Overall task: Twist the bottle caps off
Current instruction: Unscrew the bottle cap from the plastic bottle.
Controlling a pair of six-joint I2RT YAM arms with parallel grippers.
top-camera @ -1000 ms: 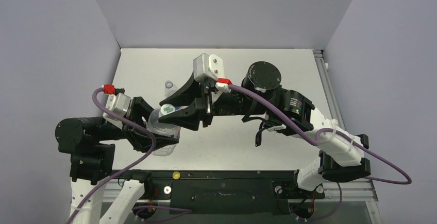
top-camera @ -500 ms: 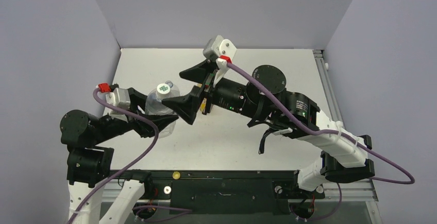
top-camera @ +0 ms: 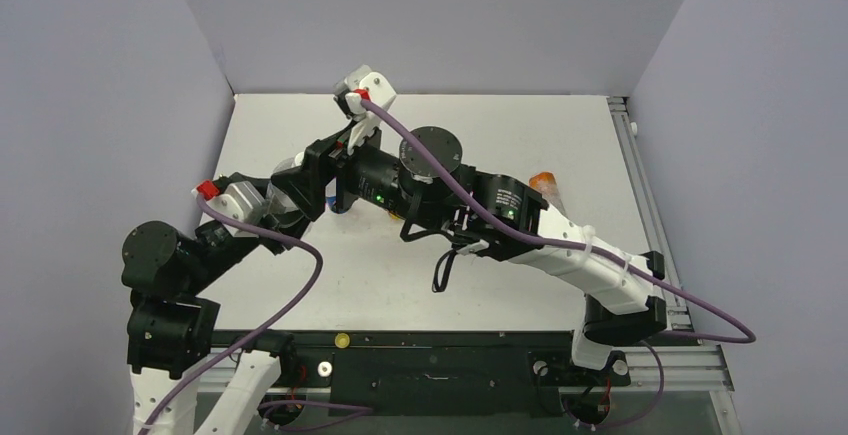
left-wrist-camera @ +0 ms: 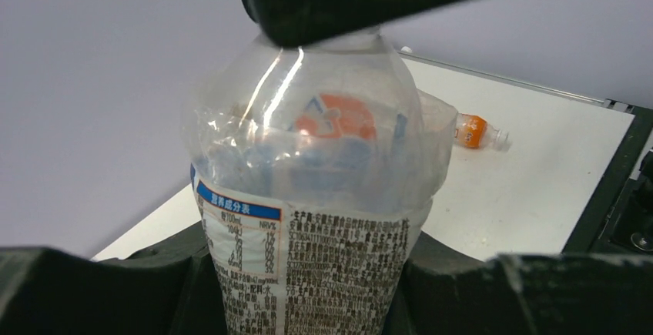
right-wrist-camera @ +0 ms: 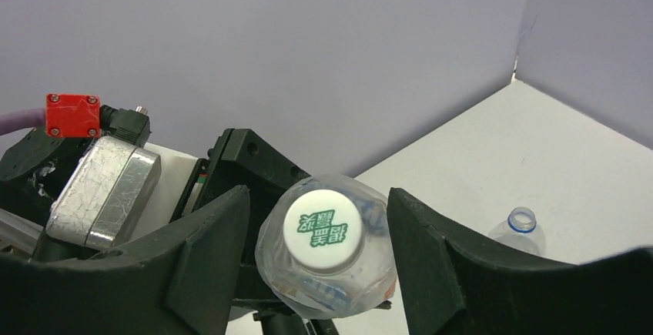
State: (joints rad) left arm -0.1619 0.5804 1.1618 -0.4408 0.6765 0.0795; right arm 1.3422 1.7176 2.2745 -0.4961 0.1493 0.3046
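A clear bottle (left-wrist-camera: 316, 196) with a white printed label stands upright in my left gripper (left-wrist-camera: 323, 293), which is shut on its lower body. Its white cap (right-wrist-camera: 323, 231) with green print is on the neck. My right gripper (right-wrist-camera: 316, 216) hangs over the top, open, one finger (right-wrist-camera: 208, 250) on each side of the cap with a gap on both sides. From above, the right gripper (top-camera: 318, 170) covers part of the bottle. A capless clear bottle (right-wrist-camera: 520, 229) with a blue neck ring stands behind.
An orange drink bottle (left-wrist-camera: 477, 131) lies on the white table at the right, also seen past the right arm (top-camera: 545, 183). A small yellow round piece (top-camera: 342, 339) sits on the black rail at the near edge. Grey walls close in on the left, back and right.
My right gripper let go of the cap, opened and swung left and back, and now stands over the cap again. The left arm moved the bottle back and left.
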